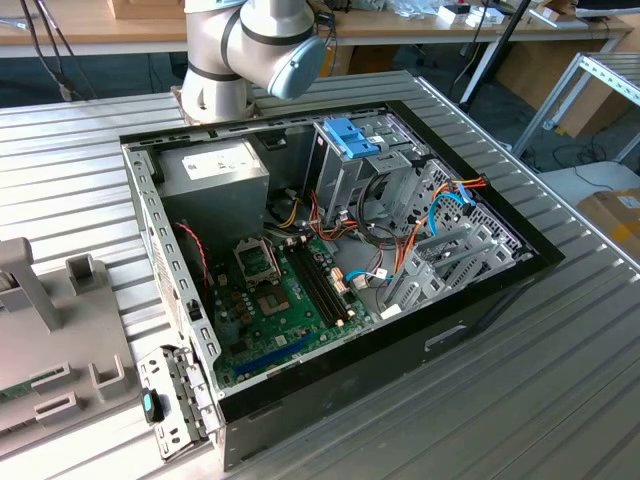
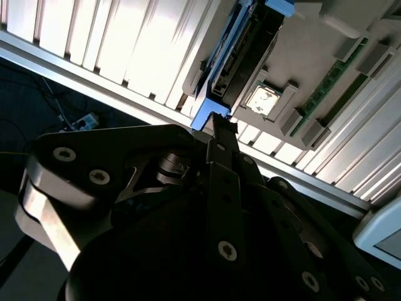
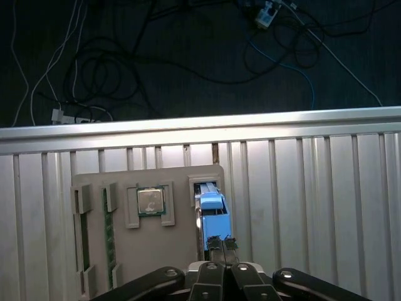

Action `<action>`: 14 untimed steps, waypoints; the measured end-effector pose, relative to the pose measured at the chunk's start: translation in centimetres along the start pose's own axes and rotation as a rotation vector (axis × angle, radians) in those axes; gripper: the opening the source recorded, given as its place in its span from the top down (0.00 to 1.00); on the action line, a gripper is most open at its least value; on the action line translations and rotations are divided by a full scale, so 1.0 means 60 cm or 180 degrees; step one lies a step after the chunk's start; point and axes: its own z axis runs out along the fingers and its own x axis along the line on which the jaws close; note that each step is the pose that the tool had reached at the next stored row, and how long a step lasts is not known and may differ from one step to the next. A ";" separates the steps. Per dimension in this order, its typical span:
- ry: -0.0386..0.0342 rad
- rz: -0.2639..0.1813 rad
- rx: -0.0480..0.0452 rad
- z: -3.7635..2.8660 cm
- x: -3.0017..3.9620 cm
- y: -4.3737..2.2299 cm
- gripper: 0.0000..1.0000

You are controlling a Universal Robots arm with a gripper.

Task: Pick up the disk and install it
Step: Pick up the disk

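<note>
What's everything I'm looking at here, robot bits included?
disk: one, grey with light-blue rail, in a tray slot
tray: one, grey, on the table
processor chip: one, silvery, tray pocket beside the disk
memory sticks: two, green, tray slots
computer case: one, black, open, mid-table
power supply: one, grey, inside the case
table: one, silver, ribbed
cables: several, dark, floor beyond the table
arm: one, grey, beyond the case in the exterior view
pincer: one, black, at the disk's end
</note>
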 end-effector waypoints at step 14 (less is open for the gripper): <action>0.0000 -0.0001 0.0004 0.001 0.002 0.008 0.89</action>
